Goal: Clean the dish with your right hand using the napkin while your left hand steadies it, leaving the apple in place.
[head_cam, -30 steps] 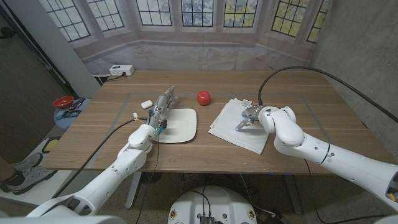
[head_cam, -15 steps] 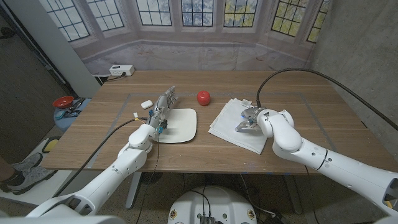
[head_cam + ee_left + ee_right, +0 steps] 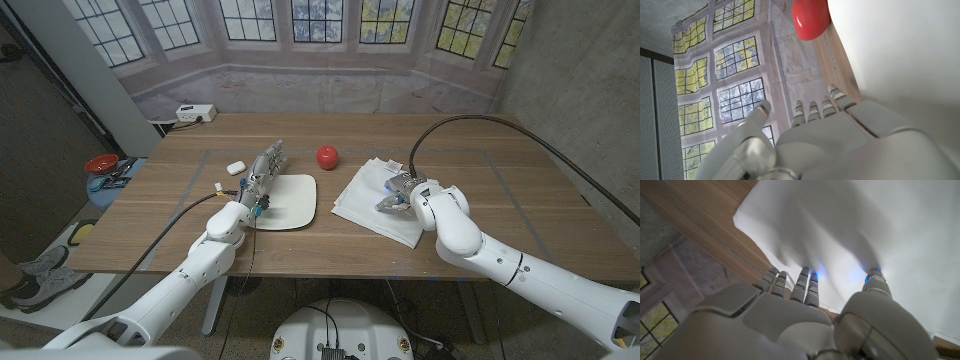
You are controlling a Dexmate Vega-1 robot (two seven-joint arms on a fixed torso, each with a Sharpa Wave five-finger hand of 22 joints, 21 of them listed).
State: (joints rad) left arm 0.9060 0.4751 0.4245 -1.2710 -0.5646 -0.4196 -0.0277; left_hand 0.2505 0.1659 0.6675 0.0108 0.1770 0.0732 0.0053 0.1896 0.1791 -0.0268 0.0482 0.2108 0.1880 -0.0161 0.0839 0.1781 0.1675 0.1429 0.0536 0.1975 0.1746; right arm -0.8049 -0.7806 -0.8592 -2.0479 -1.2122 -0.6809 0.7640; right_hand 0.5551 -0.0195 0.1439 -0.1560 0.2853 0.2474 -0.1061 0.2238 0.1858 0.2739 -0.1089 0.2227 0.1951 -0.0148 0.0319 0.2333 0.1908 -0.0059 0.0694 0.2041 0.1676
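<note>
1. Hidden or unclear: my right hand covers the middle of the napkin. In the right wrist view its fingertips press into the cloth, which bunches around them. I cannot tell whether any fold is actually pinched.
2. My left hand stands along the left edge of the dish, fingers straight and close together, pointing to the far side. The left wrist view shows the fingers beside the rim, but the contact itself is hard to make out.
3. In the left wrist view the apple is cut off at the frame's edge.
4. Count: one dish, one napkin, one apple, two robot hands.
5. The dish is a white, rounded-square plate lying flat at the centre-left of the wooden table. Its slightly longer axis runs left to right.
6. The napkin lies right of the dish and apart from it, turned so that its corners point near and far.
7. The apple sits beyond the dish's far right corner, on bare wood, touching neither dish nor napkin.
8. Other items: a small white case lies left of my left hand, and a white power strip rests at the far left corner.
</note>
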